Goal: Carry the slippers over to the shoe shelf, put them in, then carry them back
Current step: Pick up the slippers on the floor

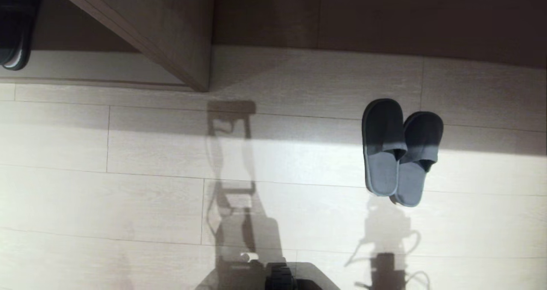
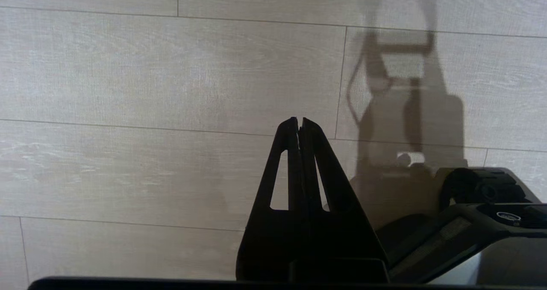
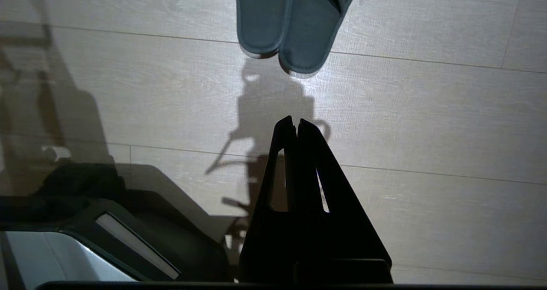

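On my feed: slippers, one grey-blue pair, flat on the pale plank floor, sides touching, toes toward the shoe shelf, out in front of its base plank and well off to the right of its upright divider. Black slides, in the shelf's far-left compartment. Left claw, tips pressed together, empty, over bare floor. Right claw, tips pressed together, empty, short of the slippers' heels, not touching. Robot base, near floor edge.

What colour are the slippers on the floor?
Dark grey-blue slippers, each with a darker front band; the head view shows them best.
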